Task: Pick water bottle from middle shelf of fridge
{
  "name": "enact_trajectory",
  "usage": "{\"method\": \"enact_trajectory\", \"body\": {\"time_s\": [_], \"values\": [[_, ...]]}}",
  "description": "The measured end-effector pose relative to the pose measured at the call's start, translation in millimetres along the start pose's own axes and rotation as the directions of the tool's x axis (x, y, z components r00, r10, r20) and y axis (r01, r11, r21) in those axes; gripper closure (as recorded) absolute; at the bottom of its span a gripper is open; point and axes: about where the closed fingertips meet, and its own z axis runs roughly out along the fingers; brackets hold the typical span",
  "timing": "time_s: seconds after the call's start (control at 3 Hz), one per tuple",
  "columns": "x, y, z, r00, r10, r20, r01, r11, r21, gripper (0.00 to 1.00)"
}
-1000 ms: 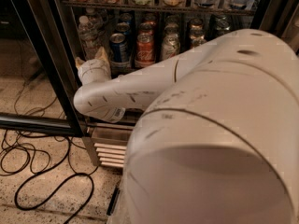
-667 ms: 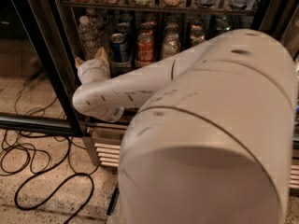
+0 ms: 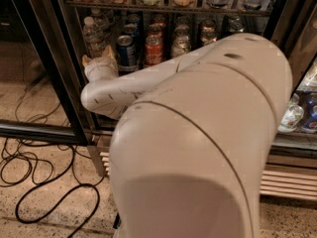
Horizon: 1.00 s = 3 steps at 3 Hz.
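Peeking into the fridge (image 3: 52, 58) here. Spotting the water bottle (image 3: 94, 33) standing upright just left of the blue can (image 3: 126, 51), long axis running straight up and down, cap end pointing up, clear water showing through the ribbed plastic. Seeing a red can (image 3: 153, 48) sitting just right of the blue can, silvery cans (image 3: 181, 43) lining up further right, and more cans queuing behind.

Noticing the upper rack (image 3: 163, 6) running above the blue can and carrying a row of bottles, only their bottoms showing, in orange, green, yellow and blue, though not managing to tell liquid from label.

Finding the gripper (image 3: 98, 57) hanging just below and left of the blue can, right in front of the water bottle's base, tan tips standing spread apart and pinching nothing. Watching the white arm (image 3: 148, 83) stretching under the blue can, hiding whatever is carrying it.

Catching a clear bottle (image 3: 291, 118) sitting far right of and below the blue can, and black cable (image 3: 29, 182) looping on the floor well below and left of it.
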Motion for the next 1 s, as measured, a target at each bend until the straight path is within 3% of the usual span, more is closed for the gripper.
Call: {"method": "enact_trajectory", "body": {"time_s": [1.0], "values": [[5,-18,22,1.000,-0.028,-0.006,0.028,0.9996,0.006,0.37]]}}
